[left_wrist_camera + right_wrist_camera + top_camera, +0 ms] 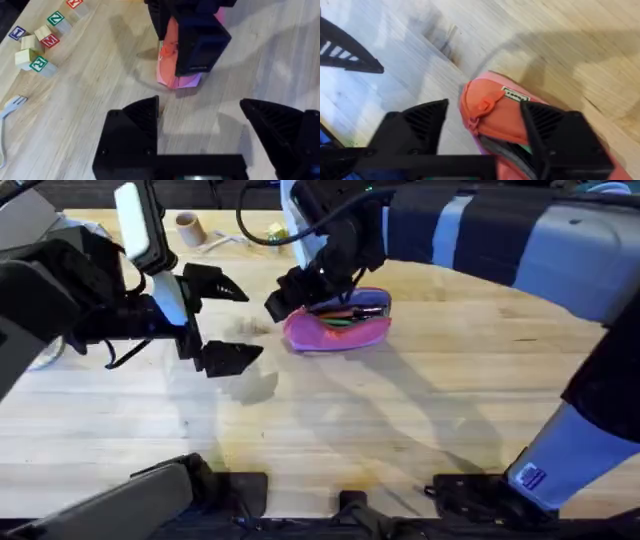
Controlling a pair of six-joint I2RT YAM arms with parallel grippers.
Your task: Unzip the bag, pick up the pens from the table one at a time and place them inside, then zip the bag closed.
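The pale plank tabletop carries the pink bag, lying unzipped with pens inside. Beyond the bag, the left wrist view adds lettered wooden blocks and a white fork. The right claw straddles the bag's zipper end, fingers apart. The left claw hangs just beside the bag, spread wide.

1. Light wooden tabletop spread across the overhead frame, plank strips running left to right.
2. Soft grey shadows pooled at centre and lower middle of the wood.
3. Dark band along the top edge beyond the far side.
4. Small tan roll standing upper left.
5. Lettered wooden blocks clustered upper left in the left wrist view, pale plastic fork at the left edge.
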